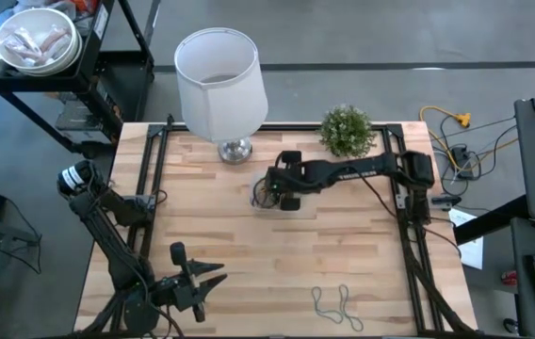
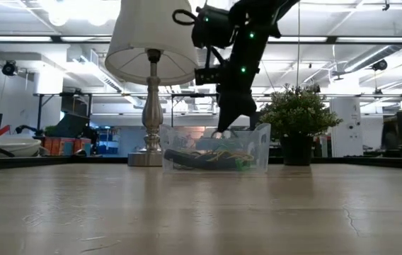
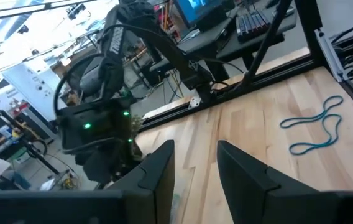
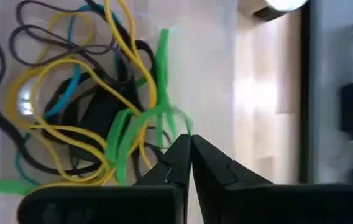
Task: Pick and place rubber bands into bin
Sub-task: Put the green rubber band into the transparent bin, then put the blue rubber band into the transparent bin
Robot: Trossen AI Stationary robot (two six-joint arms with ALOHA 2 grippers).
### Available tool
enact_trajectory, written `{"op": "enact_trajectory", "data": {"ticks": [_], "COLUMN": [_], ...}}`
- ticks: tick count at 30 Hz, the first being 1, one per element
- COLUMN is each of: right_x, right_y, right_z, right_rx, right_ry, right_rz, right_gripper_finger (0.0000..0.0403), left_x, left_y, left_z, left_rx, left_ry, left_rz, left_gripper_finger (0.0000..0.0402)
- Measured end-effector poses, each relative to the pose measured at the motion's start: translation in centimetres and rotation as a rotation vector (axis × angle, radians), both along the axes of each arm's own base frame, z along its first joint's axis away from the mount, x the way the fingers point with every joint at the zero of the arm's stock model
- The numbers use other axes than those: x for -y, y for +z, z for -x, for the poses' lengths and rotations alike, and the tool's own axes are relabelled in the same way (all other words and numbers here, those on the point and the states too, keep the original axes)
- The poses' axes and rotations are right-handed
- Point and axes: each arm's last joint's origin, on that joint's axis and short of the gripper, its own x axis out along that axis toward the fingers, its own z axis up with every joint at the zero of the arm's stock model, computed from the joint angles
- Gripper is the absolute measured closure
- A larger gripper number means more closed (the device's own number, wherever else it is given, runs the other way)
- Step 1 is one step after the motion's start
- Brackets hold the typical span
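- Closest to the high camera's near edge, one long twisted rubber band [image 1: 334, 306] lies loose on the wooden surface [image 1: 249, 245], well apart from everything else; in the left wrist view it shows as a blue-green loop [image 3: 313, 127].
- Left gripper [image 1: 213, 277] waits near that same front edge, toward the left corner, with its fingers [image 3: 158, 171] apart and nothing between them.
- Right gripper [image 2: 222, 131] hangs over the bin [image 2: 215, 149], its tips at the bin's open top.
- Seen from the right wrist, its fingers [image 4: 217, 165] are pressed together, with a green band [image 4: 140, 127] running right up to their tips; whether they pinch it I cannot tell.
- Inside the clear bin sits a tangle of rubber bands [image 4: 80, 99] in yellow, green, blue and black.
- This bin stands in the middle of the surface toward the back, just in front of a lamp [image 1: 220, 80] with a white shade and silver base.
- Beside the lamp, at the back edge, stands a small potted plant [image 1: 347, 130].
- Off the surface, on a black rack at the back left, rests a white bowl [image 1: 35, 42].
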Motion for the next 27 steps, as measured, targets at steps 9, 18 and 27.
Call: {"op": "enact_trajectory", "data": {"ticks": [9, 18, 27], "right_x": [0.6, -0.4, -8.3], "right_y": [-0.1, 1.9, 6.7], "right_z": [0.1, 1.1, 4.0], "right_rx": [0.009, 0.041, 0.116], "right_ry": [0.021, -0.025, 0.085], "right_rz": [-0.121, -0.143, -0.207], "right_gripper_finger": [0.0315, 0.0254, 0.0254], "left_x": [0.0, -0.1, -0.9], "left_y": [0.0, -0.5, -1.7], "left_z": [0.0, 0.1, -0.3], "left_rx": [-0.001, -0.016, -0.068], "left_ry": [0.001, 0.0, 0.016], "left_rz": [-0.002, -0.025, -0.139], "left_gripper_finger": [0.0297, 0.0297, 0.0297]}}
